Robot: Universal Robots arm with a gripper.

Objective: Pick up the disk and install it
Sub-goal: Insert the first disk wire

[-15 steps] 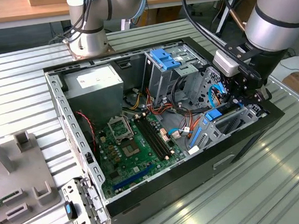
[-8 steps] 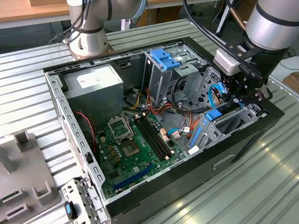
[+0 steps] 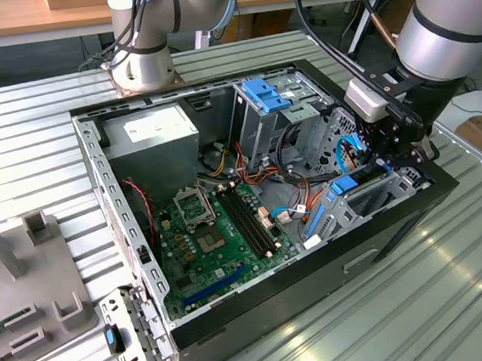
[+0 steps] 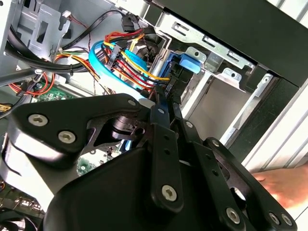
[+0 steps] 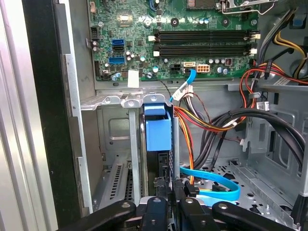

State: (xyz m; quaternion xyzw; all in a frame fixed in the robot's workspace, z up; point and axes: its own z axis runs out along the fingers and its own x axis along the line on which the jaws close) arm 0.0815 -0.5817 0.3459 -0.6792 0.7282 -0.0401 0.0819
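1. across the exterior view from its left: a grey power supply box with a white label, a green motherboard, a grey metal cage with a blue plastic top;
2. the black gripper reaches into the case's grey drive bay;
3. in the first wrist view, its fingers pinch the dark, blue-railed disk, standing on edge in the bay slot;
4. installation seems underway; seating likely needs a straight, aligned push.

Robot arm: silver-grey tubular links with light blue joint caps, black cables looped alongside. Its base is a silver cylinder. Gripper: matte black linkage plates fastened with silver screws; a white block, possibly a camera housing, sits near the wrist.
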